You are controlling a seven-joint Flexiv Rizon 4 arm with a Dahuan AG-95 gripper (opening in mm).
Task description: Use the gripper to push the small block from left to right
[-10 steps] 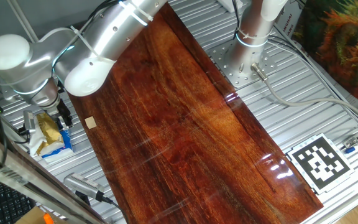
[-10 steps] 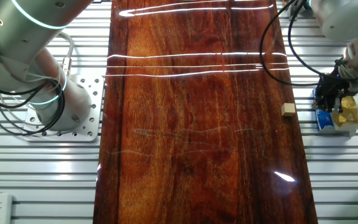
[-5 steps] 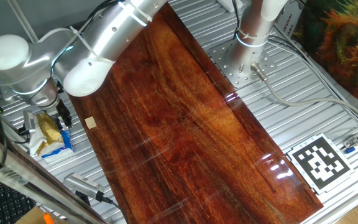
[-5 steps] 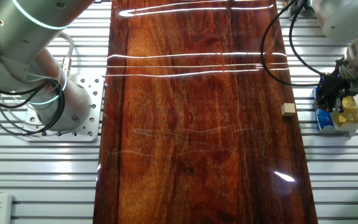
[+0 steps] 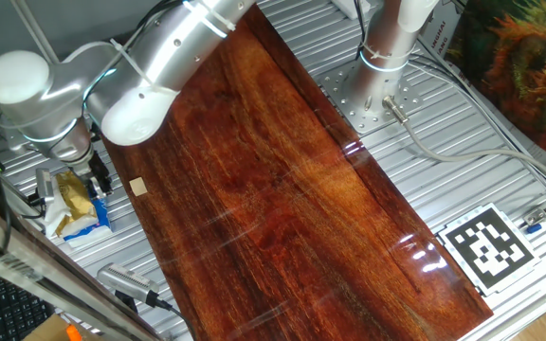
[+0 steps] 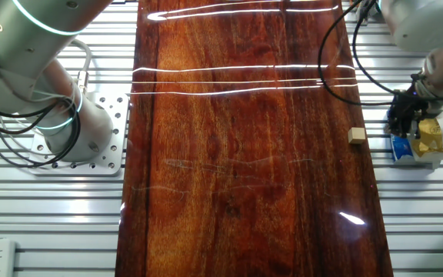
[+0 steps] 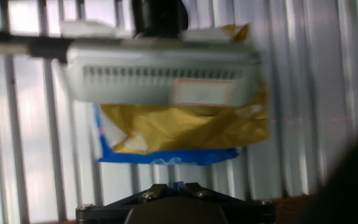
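The small block (image 5: 138, 187) is a tiny tan cube that sits at the left edge of the dark wooden board (image 5: 292, 189). In the other fixed view the small block (image 6: 356, 135) is at the board's right edge. My gripper (image 5: 98, 176) hangs just off the board over the slatted metal table, a short way from the block and not touching it; it also shows in the other fixed view (image 6: 402, 117). In the hand view my gripper (image 7: 176, 185) has its fingers pressed together and holds nothing. The block is out of the hand view.
A yellow, white and blue packet (image 5: 74, 204) lies on the slats right beside my gripper, also in the hand view (image 7: 185, 130), partly under a grey device (image 7: 160, 74). A white post with cables (image 5: 387, 43), a tag card (image 5: 489, 244) and a silver cylinder (image 5: 126, 281) stand around the board.
The arm has shifted very slightly toward the board. The block and the packet have not moved.
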